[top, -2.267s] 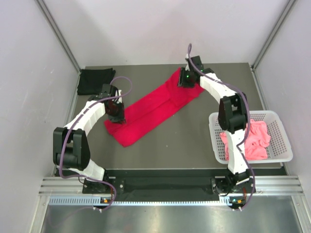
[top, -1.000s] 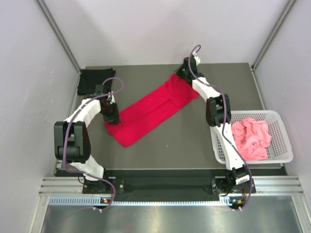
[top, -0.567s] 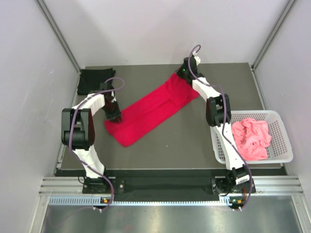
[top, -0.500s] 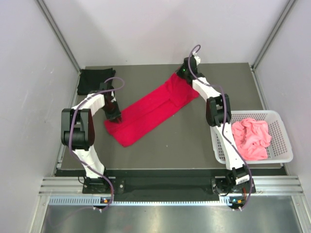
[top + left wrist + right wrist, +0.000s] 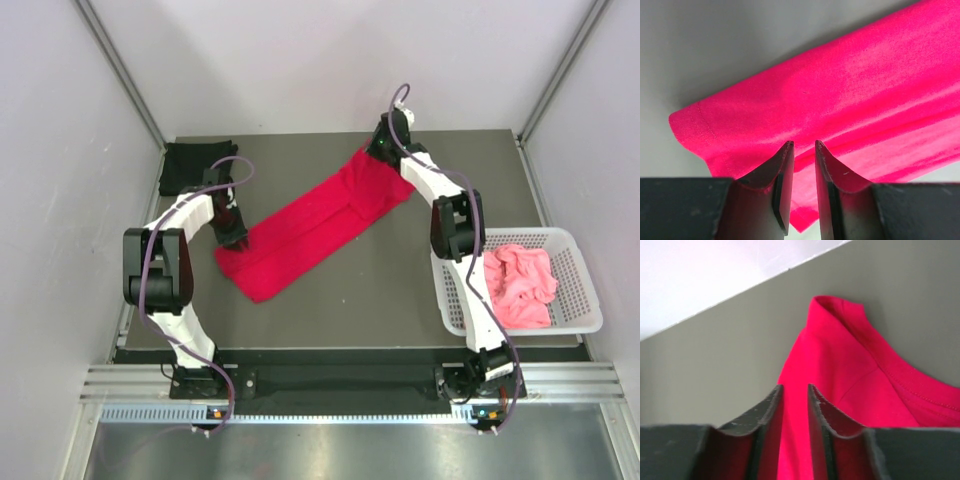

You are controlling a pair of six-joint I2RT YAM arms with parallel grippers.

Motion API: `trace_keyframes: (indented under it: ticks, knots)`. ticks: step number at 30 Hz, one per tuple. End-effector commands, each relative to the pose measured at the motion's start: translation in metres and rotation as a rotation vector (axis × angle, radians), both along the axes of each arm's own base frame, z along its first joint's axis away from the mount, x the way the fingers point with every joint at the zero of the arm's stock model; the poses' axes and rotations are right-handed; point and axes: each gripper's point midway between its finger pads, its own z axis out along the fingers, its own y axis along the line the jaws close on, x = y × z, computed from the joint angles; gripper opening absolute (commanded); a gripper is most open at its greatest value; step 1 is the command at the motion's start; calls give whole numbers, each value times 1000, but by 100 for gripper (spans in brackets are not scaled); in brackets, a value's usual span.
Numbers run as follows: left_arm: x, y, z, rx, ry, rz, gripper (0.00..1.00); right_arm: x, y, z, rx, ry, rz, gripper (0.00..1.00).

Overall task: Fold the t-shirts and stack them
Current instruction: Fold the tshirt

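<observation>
The bright red t-shirt (image 5: 315,225) lies as a long folded strip running diagonally across the table. My left gripper (image 5: 235,240) hovers over its near-left end; in the left wrist view the gripper (image 5: 804,144) is open a narrow slot, with red cloth (image 5: 840,90) flat beneath it. My right gripper (image 5: 380,155) is at the strip's far-right end. Its jaws (image 5: 795,386) stand slightly apart, and the edge of the red cloth (image 5: 840,365) runs between them. A black t-shirt (image 5: 195,165) lies folded at the far-left corner. The salmon pink t-shirt (image 5: 518,285) is crumpled in the basket.
The white lattice basket (image 5: 570,240) stands at the table's right edge beside the right arm. Grey walls close in the table at the left, back and right. The black t-shirt lies just behind the left arm's wrist.
The right gripper's jaws have closed and are just starting to part again over the red t-shirt's far end, and that arm's elbow has shifted slightly right. The left gripper has hardly moved.
</observation>
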Motion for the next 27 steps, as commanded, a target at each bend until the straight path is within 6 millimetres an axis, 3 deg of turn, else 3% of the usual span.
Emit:
trace_keyframes:
  ticks: [1,8,12,19,27]
  knots:
    - [5,1,12,-6,-35,12,29,-10,14,20,-33,-21,45,28]
    - [7,3,6,3,-12,30,29,-4,36,-10,-6,-8,61,29]
    - [-1,6,-8,22,51,45,29,2,35,-28,-25,0,36,29]
    - [-35,17,-30,87,199,91,29,11,22,-51,36,55,-58,29]
    - [-76,17,-45,85,349,99,30,26,25,-61,173,49,-112,26]
